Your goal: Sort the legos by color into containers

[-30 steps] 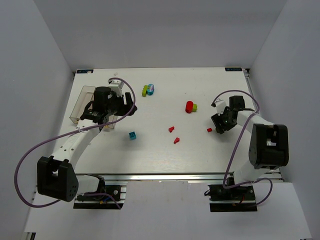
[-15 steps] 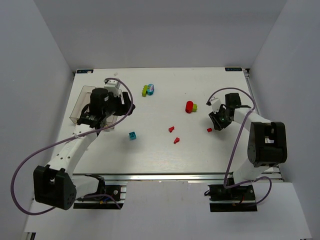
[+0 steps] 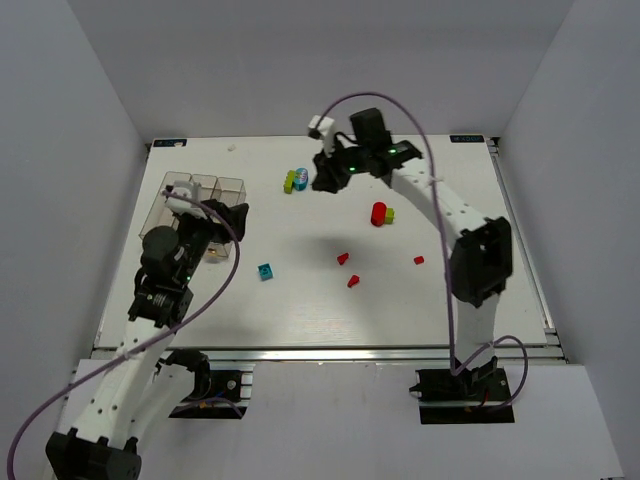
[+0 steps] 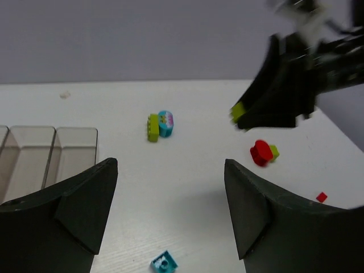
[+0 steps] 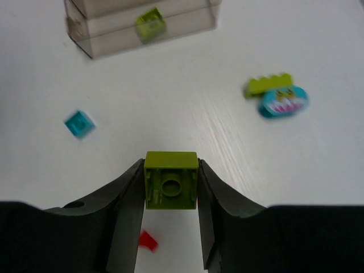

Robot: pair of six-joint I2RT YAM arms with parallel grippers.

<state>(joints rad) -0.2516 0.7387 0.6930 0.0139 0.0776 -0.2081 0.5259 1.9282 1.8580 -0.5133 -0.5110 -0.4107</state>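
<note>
Right fingers [image 5: 128, 207] clamped on lime brick [image 5: 170, 187], held above bench [image 5: 187, 114], well short of containers [image 5: 91, 42]. Left fingers [image 4: 85, 205] apart, empty. Brick likely light, rigid, slick; flat side walls give best hold. Count: lime pieces four, one already binned [image 5: 149, 24]; cyan pieces [image 3: 265, 271] two; red cylinder [image 3: 379, 213] one; red bits [image 3: 352, 281] three. Bins partly hidden, possibly more.

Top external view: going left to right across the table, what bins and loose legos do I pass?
Clear containers → cyan brick → lime brick and cyan piece lying together → two red bits → red cylinder with a lime brick against it → lone red bit.
</note>
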